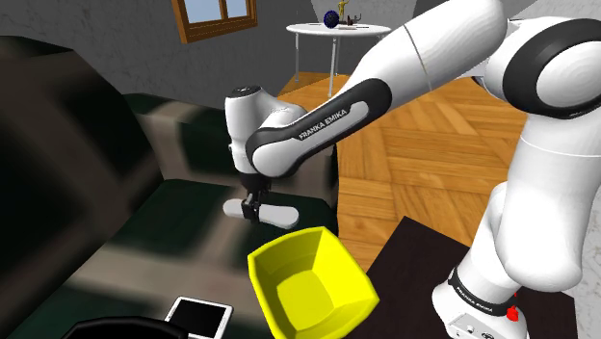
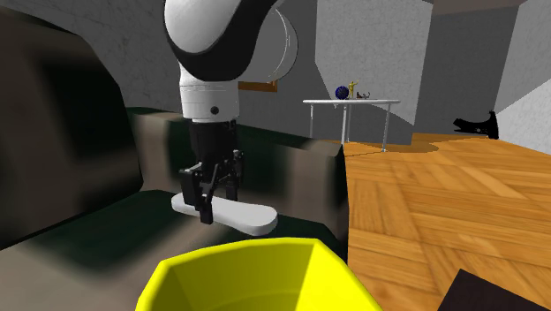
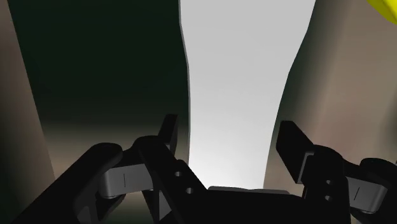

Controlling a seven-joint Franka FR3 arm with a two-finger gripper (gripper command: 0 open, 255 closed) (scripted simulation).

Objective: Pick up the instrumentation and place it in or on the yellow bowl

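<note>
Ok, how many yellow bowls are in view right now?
1: the yellow bowl sits just toward the shoulder view's lower right of the claw. The arm may hide others.

Arm [image 1: 318, 120] reaches down, wrist [image 2: 210, 99] vertical, jaws open

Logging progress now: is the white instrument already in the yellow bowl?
No, the white instrument is at the gripper over the dark sofa seat, apart from the yellow bowl, whose inside is bare.
</note>
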